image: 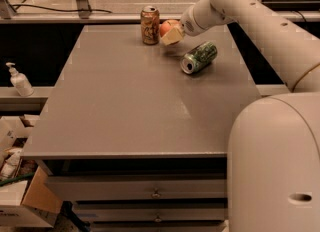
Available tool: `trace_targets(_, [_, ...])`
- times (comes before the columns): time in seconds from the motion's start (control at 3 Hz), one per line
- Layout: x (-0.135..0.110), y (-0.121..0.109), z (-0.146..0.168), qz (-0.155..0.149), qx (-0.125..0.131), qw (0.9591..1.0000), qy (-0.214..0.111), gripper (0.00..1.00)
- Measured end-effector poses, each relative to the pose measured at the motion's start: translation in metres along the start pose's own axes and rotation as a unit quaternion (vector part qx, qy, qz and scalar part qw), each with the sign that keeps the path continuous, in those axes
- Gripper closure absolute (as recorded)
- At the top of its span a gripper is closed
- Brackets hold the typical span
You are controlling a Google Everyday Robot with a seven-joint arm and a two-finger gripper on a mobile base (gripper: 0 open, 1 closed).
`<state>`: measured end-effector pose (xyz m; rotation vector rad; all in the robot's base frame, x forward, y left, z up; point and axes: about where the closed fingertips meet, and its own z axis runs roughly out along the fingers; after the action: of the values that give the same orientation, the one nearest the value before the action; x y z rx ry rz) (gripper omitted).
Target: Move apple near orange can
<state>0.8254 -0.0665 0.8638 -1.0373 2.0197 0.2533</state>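
The orange can (150, 24) stands upright near the far edge of the grey table (130, 101). The red-orange apple (167, 26) is just right of it, close to the can, and largely covered by my gripper (171, 33). The gripper reaches in from the right and is shut on the apple, with a pale finger (173, 36) across its front. Whether the apple rests on the table or hangs just above it I cannot tell.
A green and silver can (199, 57) lies on its side right of the apple. My white arm (250, 11) crosses the far right corner. A soap bottle (19, 80) stands on a ledge at left. Cardboard boxes (25, 206) sit at lower left.
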Motion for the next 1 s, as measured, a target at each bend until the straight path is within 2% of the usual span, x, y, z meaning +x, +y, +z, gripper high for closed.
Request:
trace_targets(0.67, [0.002, 0.002, 0.026, 0.009, -0.01, 0.9999, 0.005, 1.0])
trace_targets(1.0, [0.004, 0.002, 0.031, 0.014, -0.011, 0.9998, 0.009, 0.82])
